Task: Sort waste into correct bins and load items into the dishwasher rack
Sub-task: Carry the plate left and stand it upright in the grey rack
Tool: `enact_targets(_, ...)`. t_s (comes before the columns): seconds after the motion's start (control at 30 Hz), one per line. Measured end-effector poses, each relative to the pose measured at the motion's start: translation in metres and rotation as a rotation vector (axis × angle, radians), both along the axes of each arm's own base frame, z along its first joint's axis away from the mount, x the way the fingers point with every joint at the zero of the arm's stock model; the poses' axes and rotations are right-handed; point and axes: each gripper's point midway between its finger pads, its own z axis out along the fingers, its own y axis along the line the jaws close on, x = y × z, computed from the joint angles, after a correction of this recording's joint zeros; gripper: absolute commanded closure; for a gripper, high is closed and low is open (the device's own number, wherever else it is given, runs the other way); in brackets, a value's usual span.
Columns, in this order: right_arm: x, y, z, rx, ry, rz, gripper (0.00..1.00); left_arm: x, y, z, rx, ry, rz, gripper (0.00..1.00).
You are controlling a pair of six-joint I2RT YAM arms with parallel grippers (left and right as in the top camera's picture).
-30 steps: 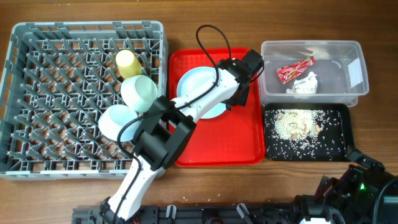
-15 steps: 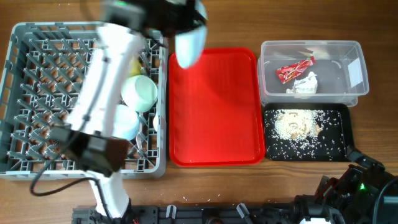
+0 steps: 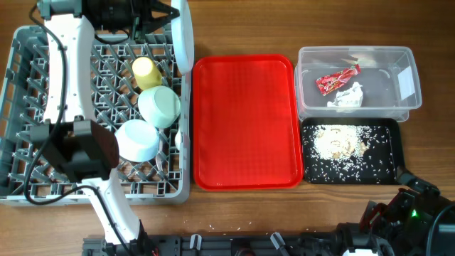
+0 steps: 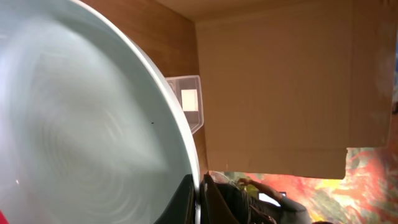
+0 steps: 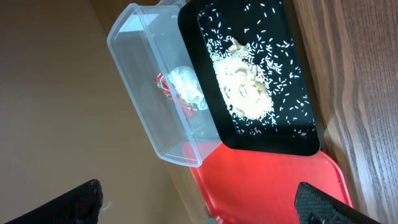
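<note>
My left gripper point(image 3: 168, 14) is shut on the rim of the pale blue plate point(image 3: 185, 39) and holds it on edge over the far right corner of the grey dishwasher rack point(image 3: 28, 114). In the left wrist view the plate point(image 4: 81, 130) fills the left side, with the fingers point(image 4: 200, 199) pinching its edge. A yellow cup point(image 3: 144, 69), a mint green bowl point(image 3: 159, 105) and a paler bowl point(image 3: 136, 140) sit in the rack. The clear tub point(image 3: 394, 85) holds the red wrapper point(image 3: 337, 78) and the napkin point(image 3: 348, 96). The black tray point(image 3: 384, 171) holds rice scraps point(image 3: 334, 141). My right gripper point(image 5: 205, 202) is open and empty. Cutlery is in the right side of the rack, beside the bowls.
The flat red tray point(image 3: 245, 121) lies bare between the rack and the two bins. The right arm point(image 3: 419, 195) rests at the table's front right corner, below the black tray. In the right wrist view the tub point(image 5: 143, 81), black tray point(image 5: 292, 124) and red tray point(image 5: 273, 186) show.
The left arm lifted the plate off the red tray and swung it left and back to the rack's far right corner, turning it on edge. The right arm has not moved.
</note>
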Motion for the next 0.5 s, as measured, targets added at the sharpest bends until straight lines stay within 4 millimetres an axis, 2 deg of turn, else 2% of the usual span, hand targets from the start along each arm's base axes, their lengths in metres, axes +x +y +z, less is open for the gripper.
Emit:
enact_targets(0.17, 0.0, 0.0, 0.0, 0.0, 0.0, 0.0, 0.0, 0.008, 0.007, -0.034, 0.04, 0.08, 0.019, 0.96)
enact_targets(0.5, 0.0, 0.0, 0.0, 0.0, 0.0, 0.0, 0.0, 0.005, 0.032, -0.038, 0.071, 0.09, 0.059, 0.96)
